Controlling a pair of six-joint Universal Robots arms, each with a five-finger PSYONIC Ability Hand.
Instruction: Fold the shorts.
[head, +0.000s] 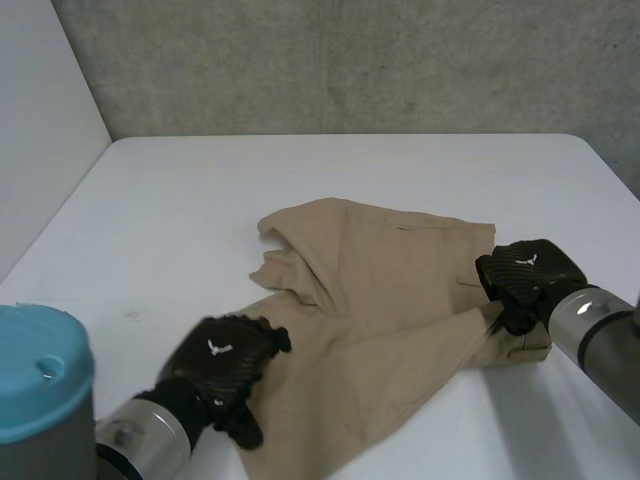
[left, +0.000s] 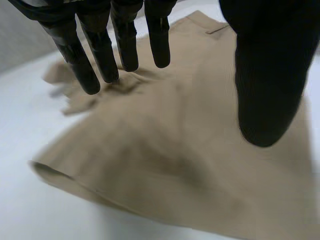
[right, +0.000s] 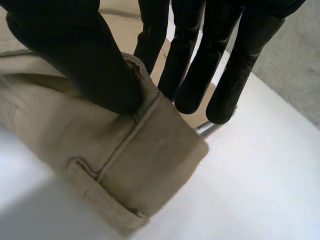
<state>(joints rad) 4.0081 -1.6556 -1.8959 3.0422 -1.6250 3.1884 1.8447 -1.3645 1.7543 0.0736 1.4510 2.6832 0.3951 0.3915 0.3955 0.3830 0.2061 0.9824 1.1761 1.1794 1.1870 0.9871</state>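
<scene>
The tan shorts (head: 380, 290) lie partly folded and rumpled in the middle of the white table (head: 300, 180). My left hand (head: 225, 360) hovers over the near left leg of the shorts (left: 165, 165). It is open, its fingers (left: 82, 62) straight and the thumb well apart, with no cloth between them. My right hand (head: 525, 275) is at the right edge of the garment. There its thumb (right: 85, 60) presses down on the folded waistband (right: 125, 165) against the fingers, pinching the cloth.
A grey concrete wall (head: 350, 60) runs along the table's far edge, and a white panel (head: 40, 130) stands at the left. Bare tabletop lies left of and behind the shorts. My left arm's blue-capped joint (head: 40, 370) sits at the near left corner.
</scene>
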